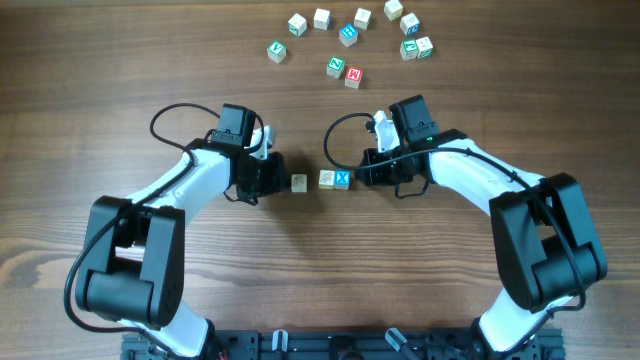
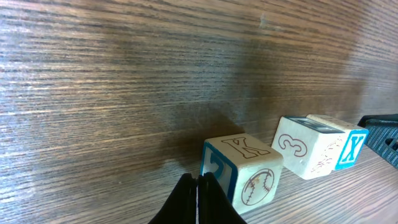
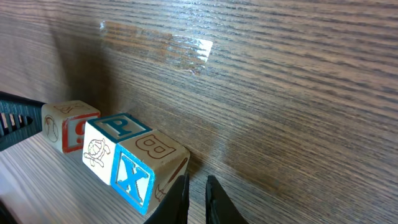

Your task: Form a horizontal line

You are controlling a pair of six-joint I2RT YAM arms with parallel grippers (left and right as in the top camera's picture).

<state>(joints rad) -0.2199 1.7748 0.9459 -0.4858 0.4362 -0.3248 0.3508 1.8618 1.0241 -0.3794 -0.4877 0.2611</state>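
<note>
Dark wood-grain surface (image 1: pixel 120 80) carries three cubes mid-table: K cube (image 1: pixel 299 182) apart, pale cube (image 1: pixel 326 179) touching X cube (image 1: pixel 343 179). Light, rigid, smooth-faced wood with crisp edges; likely easiest nudged or pinched on opposite flat sides. Left hand (image 2: pixel 198 202) is closed and empty; right hand (image 3: pixel 194 202) barely parted, holding nothing.

Three small wooden alphabet cubes lie in a row between the two grippers. One cube (image 1: pixel 299 182) sits just off the left gripper (image 1: pixel 277 176), upright, with a baseball drawing on top; whether the fingers touch it cannot be told. A gap separates it from the middle cube (image 1: pixel 326 179), which touches the blue X cube (image 1: pixel 342 179) just beside the right gripper (image 1: pixel 358 172).
</note>
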